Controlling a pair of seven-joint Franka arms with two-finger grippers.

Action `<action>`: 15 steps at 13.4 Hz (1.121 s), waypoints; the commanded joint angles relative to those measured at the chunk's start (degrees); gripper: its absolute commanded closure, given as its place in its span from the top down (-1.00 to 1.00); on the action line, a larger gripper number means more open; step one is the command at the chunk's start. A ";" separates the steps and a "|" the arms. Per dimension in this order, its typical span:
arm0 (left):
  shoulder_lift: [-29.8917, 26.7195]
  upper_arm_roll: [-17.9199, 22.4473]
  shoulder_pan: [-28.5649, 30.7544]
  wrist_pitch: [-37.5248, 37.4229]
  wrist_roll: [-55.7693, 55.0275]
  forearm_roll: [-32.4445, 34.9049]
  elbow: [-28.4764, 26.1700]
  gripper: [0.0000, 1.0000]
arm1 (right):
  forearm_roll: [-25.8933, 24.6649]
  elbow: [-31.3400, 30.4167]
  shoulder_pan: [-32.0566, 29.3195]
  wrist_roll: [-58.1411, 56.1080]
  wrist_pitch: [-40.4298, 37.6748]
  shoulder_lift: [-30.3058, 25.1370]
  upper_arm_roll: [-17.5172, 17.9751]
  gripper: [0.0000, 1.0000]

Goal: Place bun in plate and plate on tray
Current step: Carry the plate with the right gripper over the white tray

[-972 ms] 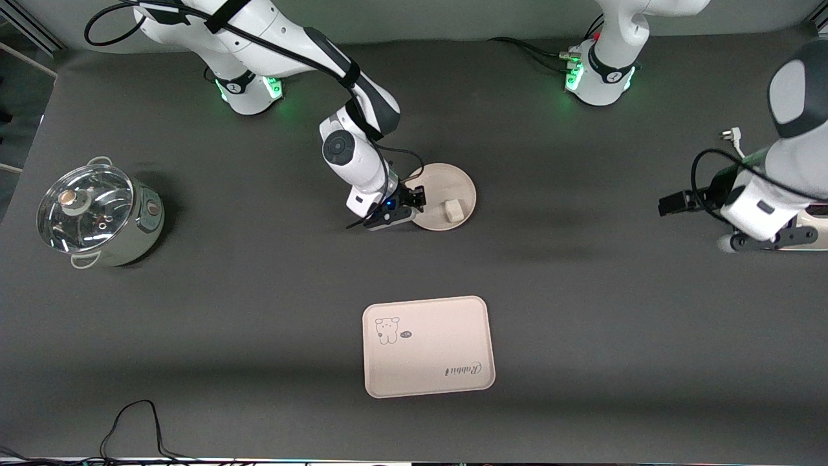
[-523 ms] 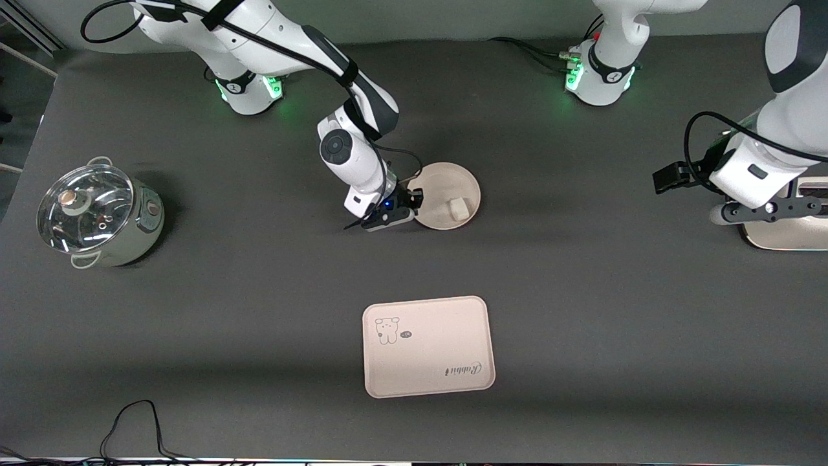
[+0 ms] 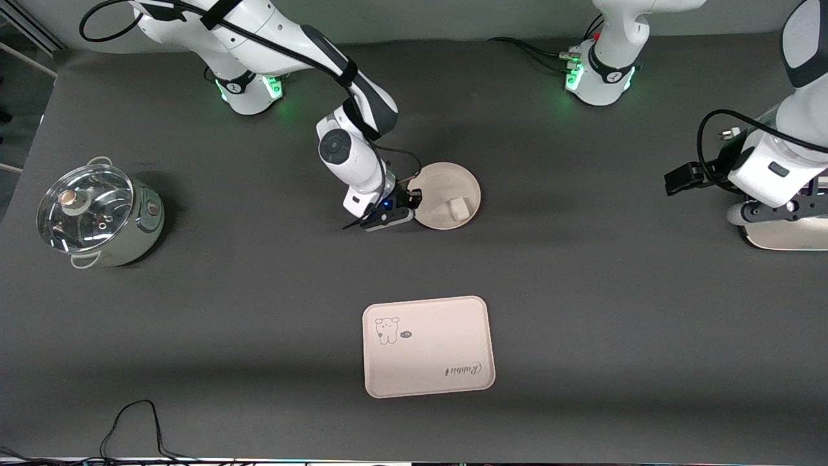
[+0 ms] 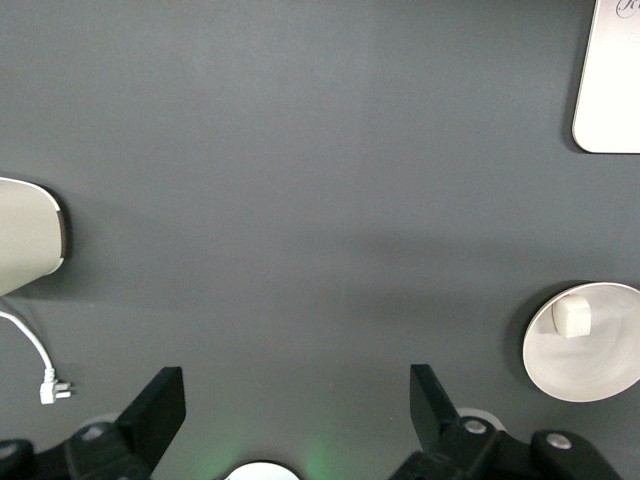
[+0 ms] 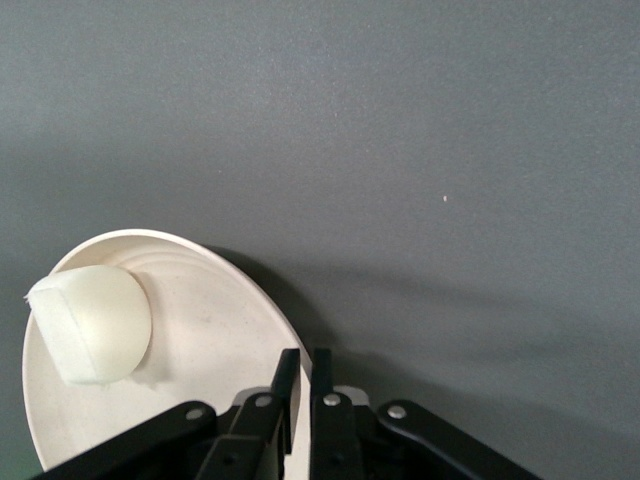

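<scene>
The round cream plate (image 3: 453, 171) sits mid-table, farther from the front camera than the tray (image 3: 428, 346). The off-white bun (image 3: 458, 207) lies in the plate, toward its nearer edge. My right gripper (image 3: 414, 197) is shut on the plate's rim at the side toward the right arm's end. In the right wrist view the fingers (image 5: 303, 375) pinch the plate's rim (image 5: 210, 330), with the bun (image 5: 95, 322) beside them. My left gripper (image 3: 776, 213) is open and empty over the left arm's end of the table. The left wrist view shows its own gripper (image 4: 295, 400), the plate (image 4: 590, 365) and the bun (image 4: 572, 318).
A steel pot with a glass lid (image 3: 97, 213) stands at the right arm's end. A cream appliance (image 3: 789, 241) lies under the left gripper at the table's edge, with a white plug (image 3: 729, 134) nearby. A black cable (image 3: 136, 421) loops at the near edge.
The plate, held by my right gripper, has shifted slightly toward the left arm's end with the bun in it. My left gripper has risen off the cream appliance.
</scene>
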 commanded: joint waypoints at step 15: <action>1.71 0.11 1.04 -0.21 -0.91 2.36 4.81 1.00 | 1.40 0.53 1.28 1.49 -0.01 1.63 -0.36 -0.34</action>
